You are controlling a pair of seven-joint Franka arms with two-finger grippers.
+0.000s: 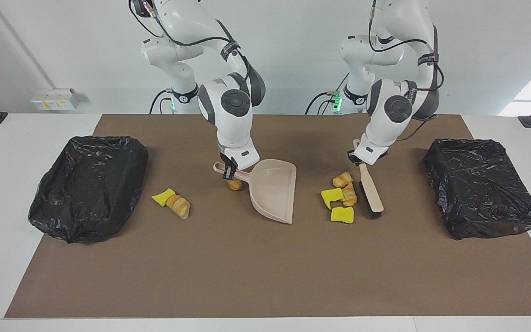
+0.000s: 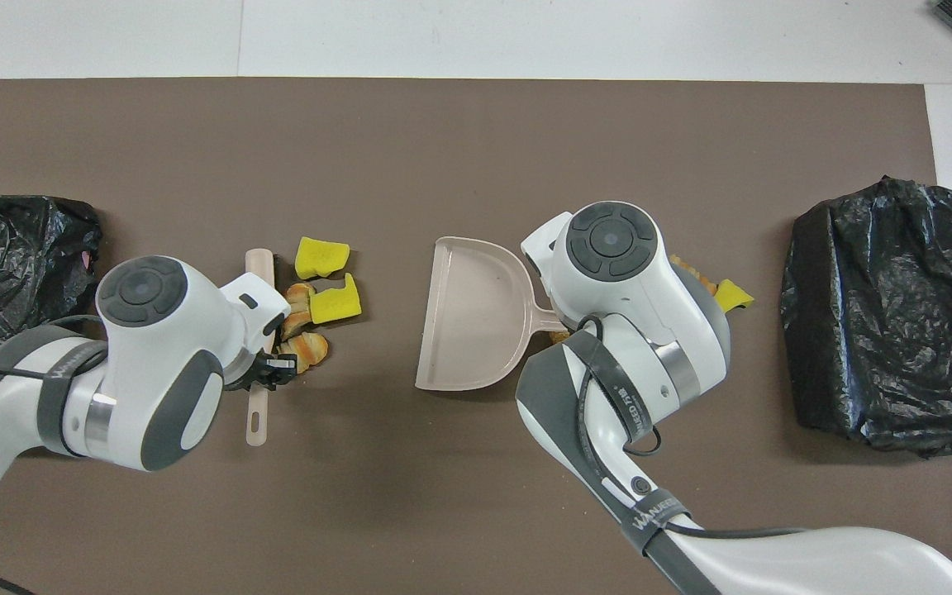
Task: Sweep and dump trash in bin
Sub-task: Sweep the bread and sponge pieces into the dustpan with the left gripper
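Observation:
My right gripper [image 1: 229, 174] is shut on the handle of the beige dustpan [image 1: 272, 191], whose open mouth faces the left arm's end of the table. A bread roll [image 1: 235, 185] lies under the handle. My left gripper [image 1: 360, 160] is shut on the handle of a wooden brush [image 1: 370, 193], whose bristles are down on the mat. Between the brush and the dustpan lies a pile of trash: two yellow sponge chunks [image 1: 332, 197] [image 1: 342, 214] and two croissants [image 1: 343, 179] [image 1: 349, 193]. Another sponge [image 1: 163, 197] and croissant [image 1: 179, 206] lie toward the right arm's end.
A black-bagged bin [image 1: 88, 186] stands at the right arm's end of the table and another [image 1: 482, 186] at the left arm's end. The brown mat [image 1: 247, 267] covers the table. In the overhead view the right arm's wrist hides its gripper.

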